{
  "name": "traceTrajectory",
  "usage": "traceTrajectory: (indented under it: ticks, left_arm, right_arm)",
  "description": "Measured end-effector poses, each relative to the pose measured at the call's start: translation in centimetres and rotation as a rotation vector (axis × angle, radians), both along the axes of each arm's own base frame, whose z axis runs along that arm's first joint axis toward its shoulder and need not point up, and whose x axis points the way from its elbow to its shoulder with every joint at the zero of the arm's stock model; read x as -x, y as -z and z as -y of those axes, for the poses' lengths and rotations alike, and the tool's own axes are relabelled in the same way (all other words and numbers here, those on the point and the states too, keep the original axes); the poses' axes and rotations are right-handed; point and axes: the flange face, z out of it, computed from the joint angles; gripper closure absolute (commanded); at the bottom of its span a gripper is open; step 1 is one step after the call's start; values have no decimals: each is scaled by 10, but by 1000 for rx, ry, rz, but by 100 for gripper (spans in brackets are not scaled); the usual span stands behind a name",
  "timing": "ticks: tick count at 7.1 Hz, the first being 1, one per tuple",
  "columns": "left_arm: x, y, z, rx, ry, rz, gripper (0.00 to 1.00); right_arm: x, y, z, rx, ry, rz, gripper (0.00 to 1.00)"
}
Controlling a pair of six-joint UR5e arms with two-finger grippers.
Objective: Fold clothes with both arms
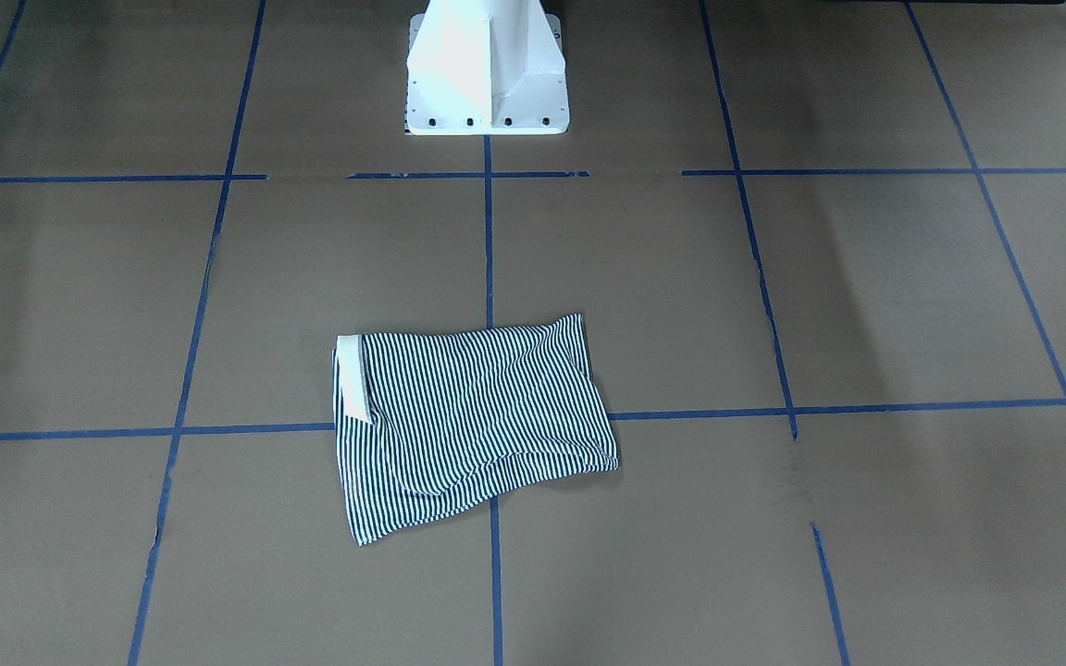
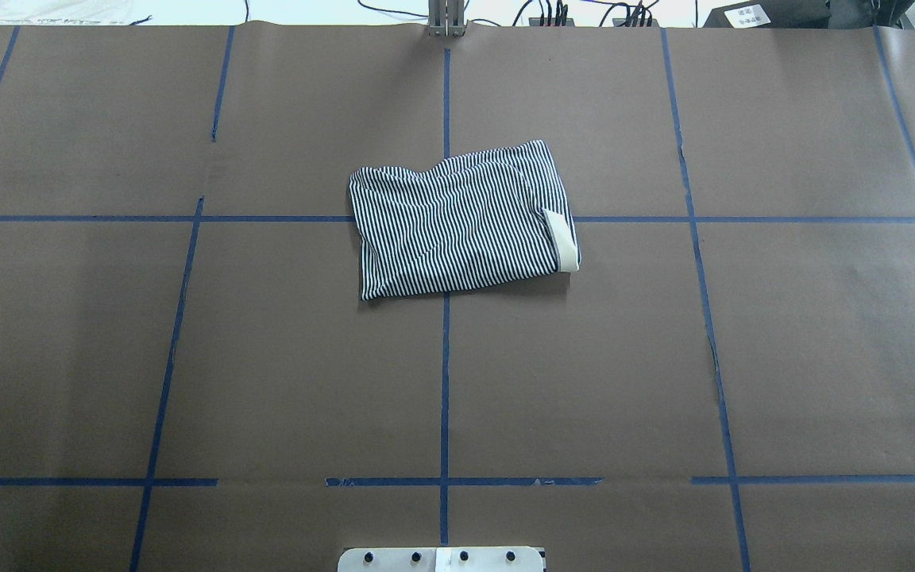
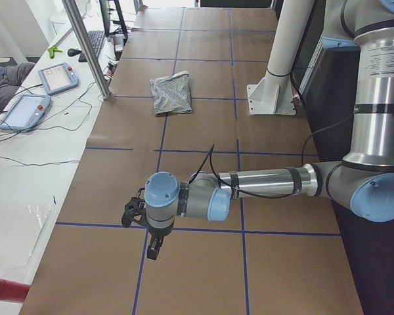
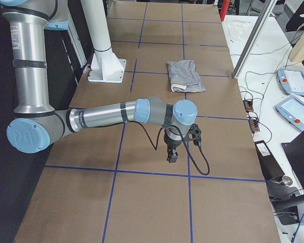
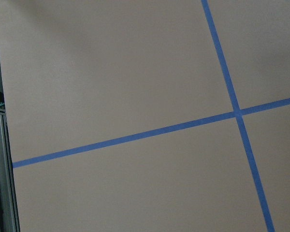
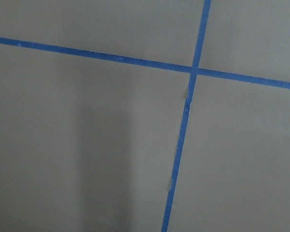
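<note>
The folded navy-and-white striped polo shirt (image 2: 457, 222) lies on the brown paper-covered table (image 2: 187, 357), its edges well apart from the black left gripper (image 3: 154, 249) and the black right gripper (image 4: 172, 156). Both grippers are open.

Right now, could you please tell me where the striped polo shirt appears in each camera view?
Front-facing: shirt lower centre, collar at its left.
Overhead: shirt upper centre, collar at its right.
Exterior left: shirt upper middle, far off.
Exterior right: shirt upper middle, far off.
Left wrist: not in it.
Right wrist: not in it.
Shared landmark: white pedestal base, top centre front-facing, bottom edge overhead, beside the shirt in side views.
</note>
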Motion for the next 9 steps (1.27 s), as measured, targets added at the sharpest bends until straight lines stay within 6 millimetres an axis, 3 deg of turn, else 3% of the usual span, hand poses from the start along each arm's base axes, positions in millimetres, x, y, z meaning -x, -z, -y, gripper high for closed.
traceTrajectory:
  ticks: [3,9]
  left_arm:
    - [-6,29,-10,61,11,-18,0]
    - [-6,31,-11,63,11,-19,0]
  right_arm:
    - [-1,-6,-2,-9,-59,-20,0]
    - [1,-40,1,-28,-123,-36,0]
